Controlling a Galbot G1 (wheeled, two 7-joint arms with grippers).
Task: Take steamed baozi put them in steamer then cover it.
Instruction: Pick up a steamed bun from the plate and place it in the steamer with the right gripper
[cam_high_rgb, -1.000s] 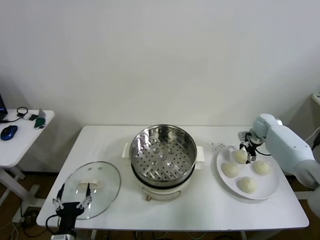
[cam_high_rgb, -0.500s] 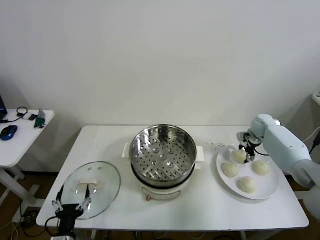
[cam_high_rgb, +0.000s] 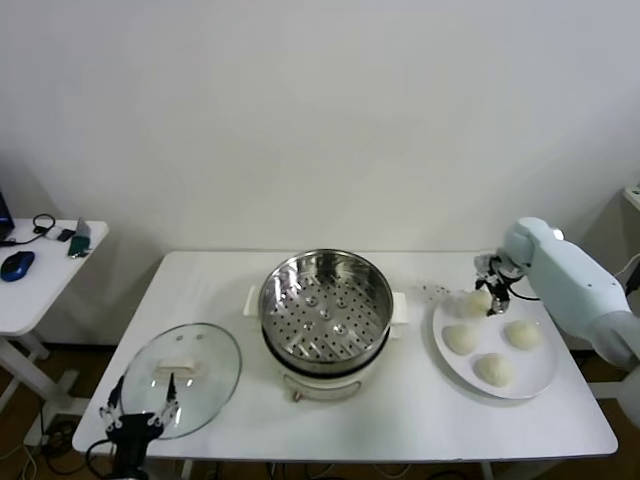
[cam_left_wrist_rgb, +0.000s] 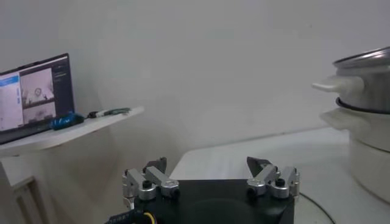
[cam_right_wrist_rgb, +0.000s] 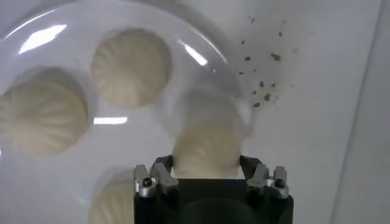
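Observation:
My right gripper (cam_high_rgb: 488, 297) grips one steamed baozi (cam_high_rgb: 474, 301) and holds it just above the far left rim of the white plate (cam_high_rgb: 535, 385). In the right wrist view the held baozi (cam_right_wrist_rgb: 207, 149) sits between the fingers. Three more baozi (cam_high_rgb: 460, 338) (cam_high_rgb: 521, 333) (cam_high_rgb: 494, 369) lie on the plate. The steel steamer (cam_high_rgb: 325, 305) stands open on its cream pot base (cam_high_rgb: 322, 382) at the table's middle. The glass cover (cam_high_rgb: 200, 380) lies flat at the front left. My left gripper (cam_high_rgb: 139, 421) is open and empty at the cover's near edge.
Dark crumbs (cam_high_rgb: 432, 290) lie on the table between the steamer and the plate. A side table (cam_high_rgb: 40, 275) with a blue mouse (cam_high_rgb: 17, 265) stands to the left. The steamer's side and pot handle (cam_left_wrist_rgb: 332, 85) show in the left wrist view.
My right gripper has risen with the baozi, lifting it off the plate toward the far left rim. My left gripper has drawn back slightly toward the table's front edge.

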